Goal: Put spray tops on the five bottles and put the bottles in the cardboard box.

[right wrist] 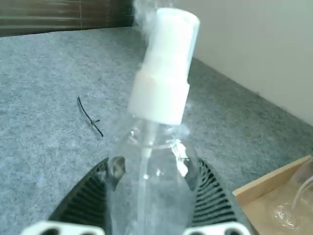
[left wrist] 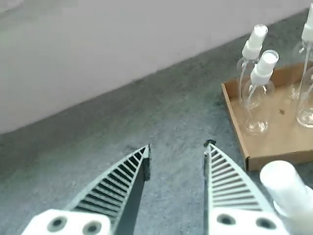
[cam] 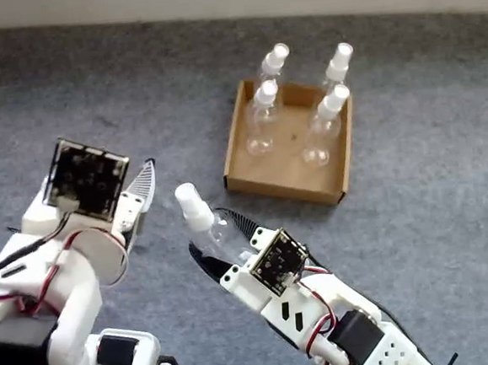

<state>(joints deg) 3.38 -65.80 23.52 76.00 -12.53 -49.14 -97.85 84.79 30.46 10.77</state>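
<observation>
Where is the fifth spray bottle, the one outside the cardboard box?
The spray bottle is held in the right tool, mid-table in the high view, near the lower-left corner of the cardboard box and beside the left tool.

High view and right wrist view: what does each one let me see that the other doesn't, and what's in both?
The high view adds the whole cardboard box, four capped bottles standing at it, and the left arm. The right wrist view adds a thin black strand lying on the carpet, with dark slats far behind it. Both share the right pincer shut on a capped bottle, the grey carpet, and at least a corner of the box.
</observation>
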